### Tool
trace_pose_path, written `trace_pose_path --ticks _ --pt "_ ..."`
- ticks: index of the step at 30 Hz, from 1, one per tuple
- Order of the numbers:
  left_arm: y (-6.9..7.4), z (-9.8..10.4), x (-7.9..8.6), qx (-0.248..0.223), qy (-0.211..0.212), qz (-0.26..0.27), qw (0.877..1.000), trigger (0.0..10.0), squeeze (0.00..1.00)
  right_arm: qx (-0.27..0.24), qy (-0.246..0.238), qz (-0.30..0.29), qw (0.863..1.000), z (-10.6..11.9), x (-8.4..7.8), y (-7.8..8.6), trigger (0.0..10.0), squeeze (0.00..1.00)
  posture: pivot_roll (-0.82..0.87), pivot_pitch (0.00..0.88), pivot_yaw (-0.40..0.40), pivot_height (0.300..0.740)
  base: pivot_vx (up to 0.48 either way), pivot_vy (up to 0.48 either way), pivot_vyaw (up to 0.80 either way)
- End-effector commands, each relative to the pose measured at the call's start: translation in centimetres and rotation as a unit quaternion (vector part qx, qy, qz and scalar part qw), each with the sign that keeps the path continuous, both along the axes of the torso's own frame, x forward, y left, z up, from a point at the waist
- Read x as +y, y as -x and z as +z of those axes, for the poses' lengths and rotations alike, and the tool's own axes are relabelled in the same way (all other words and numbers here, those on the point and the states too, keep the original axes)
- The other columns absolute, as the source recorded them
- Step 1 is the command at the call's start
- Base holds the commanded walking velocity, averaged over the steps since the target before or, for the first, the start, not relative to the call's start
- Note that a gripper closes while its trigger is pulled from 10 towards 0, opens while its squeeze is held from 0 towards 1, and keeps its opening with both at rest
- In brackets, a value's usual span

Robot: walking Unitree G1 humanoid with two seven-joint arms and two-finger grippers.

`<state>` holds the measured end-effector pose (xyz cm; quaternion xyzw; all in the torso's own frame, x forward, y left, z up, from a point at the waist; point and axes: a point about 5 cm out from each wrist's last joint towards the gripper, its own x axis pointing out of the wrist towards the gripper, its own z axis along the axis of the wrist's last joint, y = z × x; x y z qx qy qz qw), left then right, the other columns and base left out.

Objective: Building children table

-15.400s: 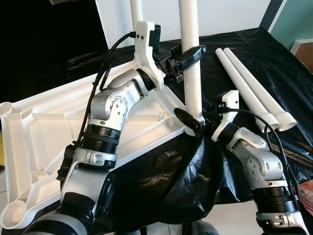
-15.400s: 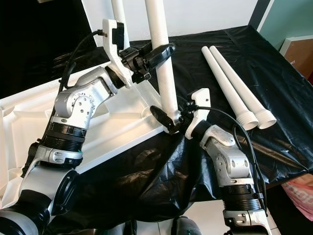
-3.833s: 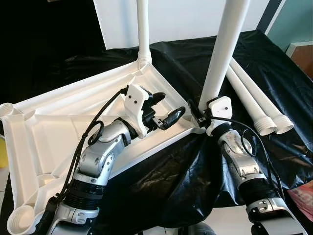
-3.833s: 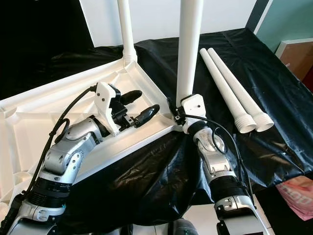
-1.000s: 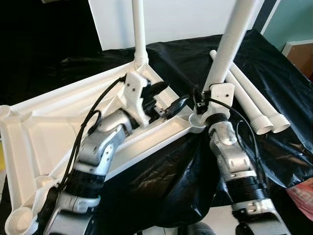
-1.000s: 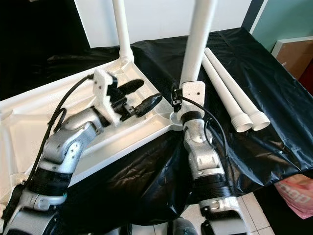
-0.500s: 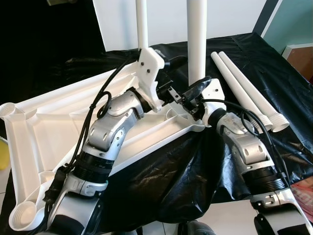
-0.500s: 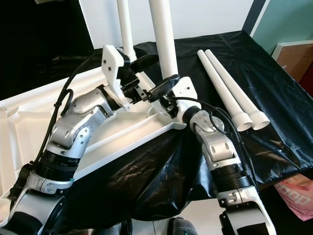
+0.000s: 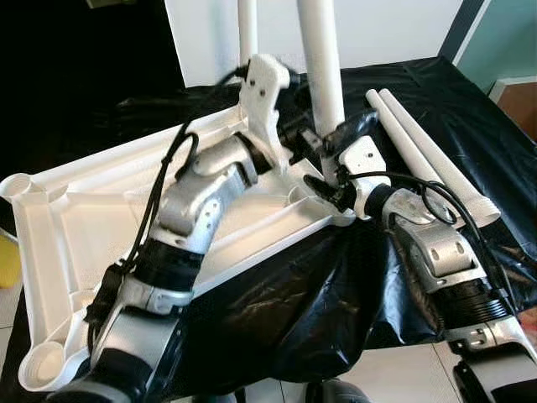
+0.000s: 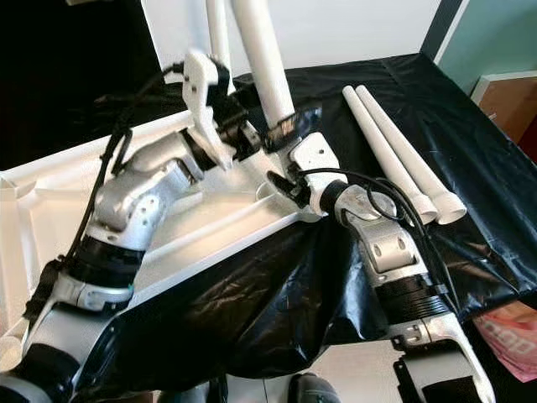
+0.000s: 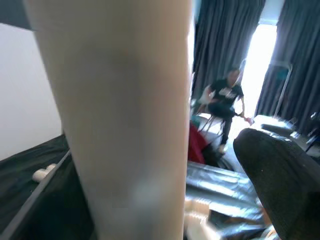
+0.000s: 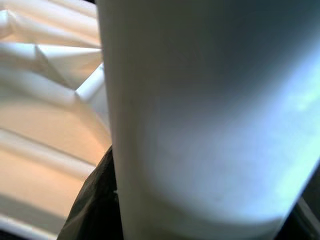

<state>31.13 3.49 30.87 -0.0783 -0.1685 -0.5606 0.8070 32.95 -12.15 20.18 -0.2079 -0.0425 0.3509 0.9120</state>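
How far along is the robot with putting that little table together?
One leg already stands in the upturned white tabletop's far corner. Both hands are on the second leg: the left hand higher up, the right hand near its base at the near corner socket. Two legs lie waiting on the black sheet.

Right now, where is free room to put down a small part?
Free: the black cloth right of the two loose legs, and the top's flat panels toward its left end. Crowded: the near corner, where both tools, left and right, close around the upright leg.
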Motion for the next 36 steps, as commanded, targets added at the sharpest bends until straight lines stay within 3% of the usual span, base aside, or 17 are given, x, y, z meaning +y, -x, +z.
trace_pose_path --ticks 1,5,6,7,8,28,29,30,31,32,33,34,36 --pt "1.07 0.07 -0.32 -0.022 -0.012 -0.112 0.993 10.0 0.0 -0.002 0.004 0.013 1.0 0.3 0.32 0.24 10.0 0.0 -0.01 0.097 0.014 0.74 0.0 0.0 0.0" --pt "1.0 0.53 0.08 -0.025 -0.007 -0.119 0.993 10.0 0.0 0.006 0.008 0.015 1.0 0.12 0.21 0.33 10.0 0.0 -0.01 0.096 0.014 0.74 0.0 0.0 0.0" --pt "0.98 0.59 0.16 -0.025 -0.005 -0.121 0.992 1.3 0.0 0.007 0.01 0.017 1.0 0.09 0.19 0.35 10.0 0.0 -0.01 0.097 0.015 0.74 0.0 0.0 0.0" --pt "0.98 0.59 0.16 -0.025 -0.005 -0.121 0.992 1.3 0.0 0.007 0.01 0.017 1.0 0.09 0.19 0.35 10.0 0.0 -0.01 0.097 0.015 0.74 0.0 0.0 0.0" --pt "0.94 0.56 0.18 -0.025 -0.006 -0.12 0.992 0.0 0.0 0.008 0.011 0.018 1.0 0.05 0.18 0.35 10.0 0.0 -0.01 0.097 0.015 0.74 0.0 0.0 0.0" --pt "0.9 0.38 0.27 -0.011 -0.022 -0.102 0.995 0.0 0.0 0.038 -0.006 0.008 0.999 -0.17 0.14 0.34 10.0 0.0 0.0 0.104 0.014 0.74 0.0 0.0 0.0" --pt "0.67 0.27 0.23 -0.005 -0.026 -0.093 0.995 3.9 0.0 0.039 -0.011 0.009 0.999 -0.16 0.13 0.34 10.0 0.0 0.0 0.106 0.014 0.74 0.0 0.0 0.0" --pt "0.67 0.27 0.23 -0.005 -0.026 -0.093 0.995 3.9 0.0 0.039 -0.011 0.009 0.999 -0.16 0.13 0.34 10.0 0.0 0.0 0.106 0.014 0.74 0.0 0.0 0.0" --pt "0.48 0.21 0.22 0.001 -0.029 -0.085 0.996 10.0 0.0 0.041 -0.015 0.009 0.999 -0.15 0.13 0.35 10.0 0.0 0.0 0.107 0.014 0.74 0.0 0.0 0.0" --pt "0.34 0.22 0.21 0.008 -0.03 -0.08 0.996 10.0 0.0 0.042 -0.019 0.009 0.999 -0.1 0.12 0.35 10.0 0.45 0.0 0.108 0.014 0.74 0.0 0.0 0.0" --pt "0.34 0.22 0.21 0.008 -0.03 -0.08 0.996 10.0 0.0 0.042 -0.019 0.009 0.999 -0.1 0.12 0.35 10.0 0.45 0.0 0.108 0.014 0.74 0.0 0.0 0.0" --pt "0.3 0.3 0.22 0.01 -0.03 -0.077 0.997 10.0 0.0 0.042 -0.022 0.008 0.999 -0.05 0.12 0.34 10.0 1.0 0.0 0.108 0.015 0.74 0.0 0.0 0.0" --pt "0.28 0.53 0.24 0.011 -0.028 -0.071 0.997 10.0 0.0 0.042 -0.024 0.006 0.999 -0.02 0.11 0.3 10.0 1.0 0.0 0.108 0.015 0.74 0.0 0.0 0.0"
